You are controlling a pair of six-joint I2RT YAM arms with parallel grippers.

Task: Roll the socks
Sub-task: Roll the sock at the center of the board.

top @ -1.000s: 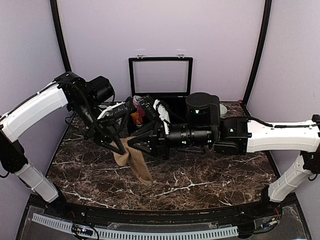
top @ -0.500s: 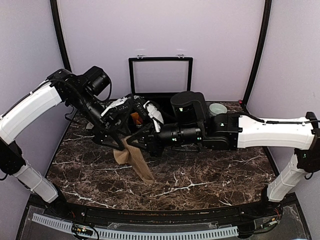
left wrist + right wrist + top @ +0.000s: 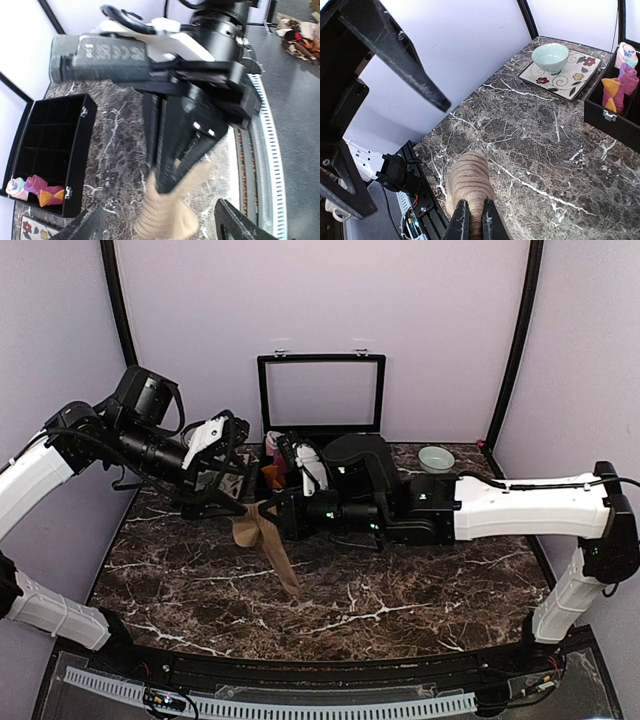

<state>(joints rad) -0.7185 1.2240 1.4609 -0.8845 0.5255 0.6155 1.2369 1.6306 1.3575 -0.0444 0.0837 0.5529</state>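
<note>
The tan socks (image 3: 270, 550) hang limp from our right gripper (image 3: 471, 216), which is clamped on their ribbed end, and the tail hangs above the marble table (image 3: 420, 590), left of centre. They look light, soft and floppy, so we judge the ribbed end the best hold. Our left gripper (image 3: 160, 209) gapes wide and empty.

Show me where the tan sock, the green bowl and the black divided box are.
tan sock (image 3: 470, 175), right wrist view, on its ribbed cuff.
green bowl (image 3: 550, 65), right wrist view, on its outer wall.
black divided box (image 3: 77, 160), left wrist view, on its outer side wall.
</note>
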